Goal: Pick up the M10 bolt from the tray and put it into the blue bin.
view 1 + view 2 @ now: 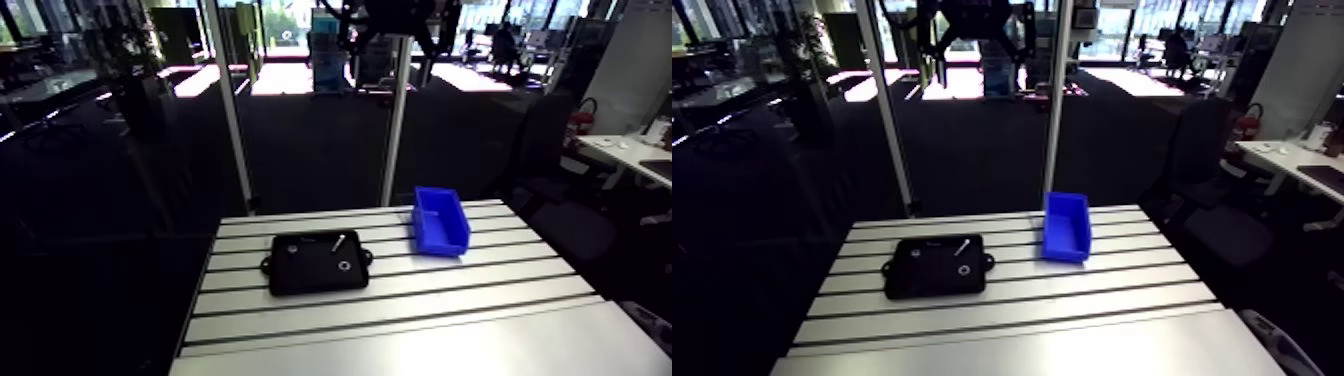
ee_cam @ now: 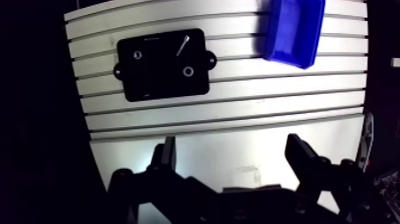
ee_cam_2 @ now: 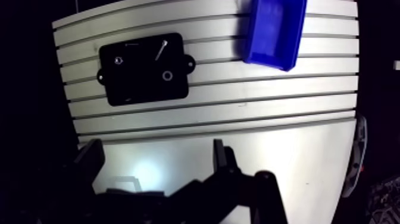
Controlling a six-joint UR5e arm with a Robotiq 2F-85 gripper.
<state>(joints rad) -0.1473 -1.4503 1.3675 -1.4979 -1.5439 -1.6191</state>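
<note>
A black tray point(image 2: 156, 83) lies on the slotted table, far below and ahead of my gripper point(image 2: 232, 146). A slim silver bolt point(image 2: 183, 45) rests slanted in the tray's far half, on the side toward the bin. The blue bin point(image 2: 294, 30) stands on the table beside the tray and looks empty. My gripper hangs high over the table's near part with its two fingers point(image 2: 168, 154) wide apart and nothing between them. In the arm view the bolt point(image 1: 340, 241) lies near the tray's back edge, and the bin point(image 1: 440, 220) stands to its right.
A small metal ring point(image 2: 188, 71) and another small round part point(image 2: 137, 55) also lie in the tray. Two upright metal posts point(image 1: 396, 120) rise behind the table's back edge. The slotted aluminium table point(image 1: 450, 300) drops off into dark floor on both sides.
</note>
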